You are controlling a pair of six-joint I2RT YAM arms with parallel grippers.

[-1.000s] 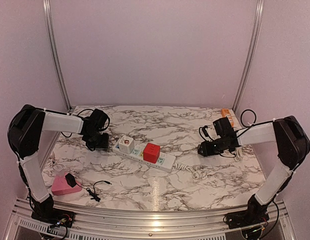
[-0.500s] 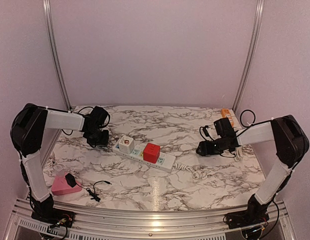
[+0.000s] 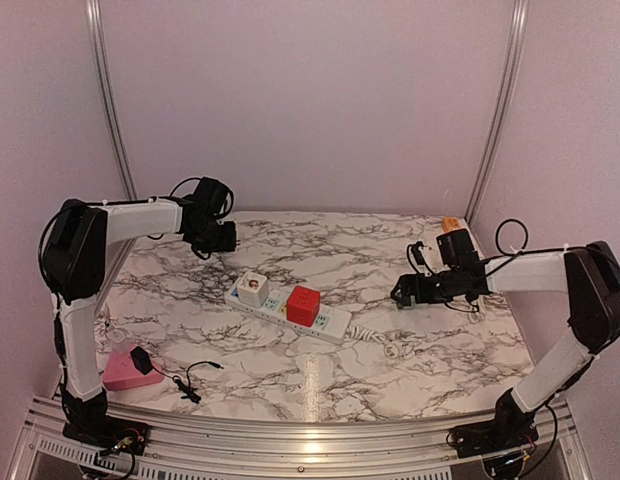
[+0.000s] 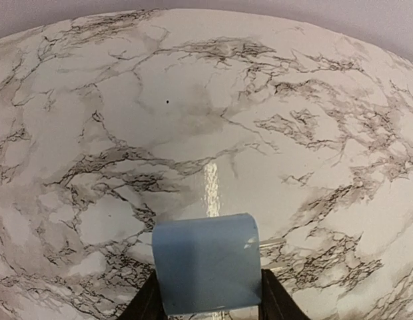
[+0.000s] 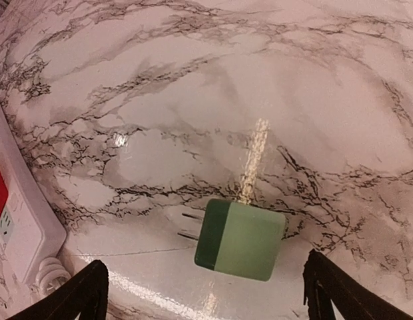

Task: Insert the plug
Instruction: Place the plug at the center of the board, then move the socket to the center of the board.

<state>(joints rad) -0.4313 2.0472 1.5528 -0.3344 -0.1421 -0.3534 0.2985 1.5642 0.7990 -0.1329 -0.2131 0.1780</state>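
Left claw [image 4: 210, 301] tight on rounded blue plug [image 4: 206, 270]; right claw [image 5: 205, 265] apart near square green plug [image 5: 243, 240].

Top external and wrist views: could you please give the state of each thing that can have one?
left gripper, shut on the blue plug
right gripper, open, either side of the green plug
green plug, lying on the table, unplugged
red plug, seated in the power strip
white plug, seated in the power strip
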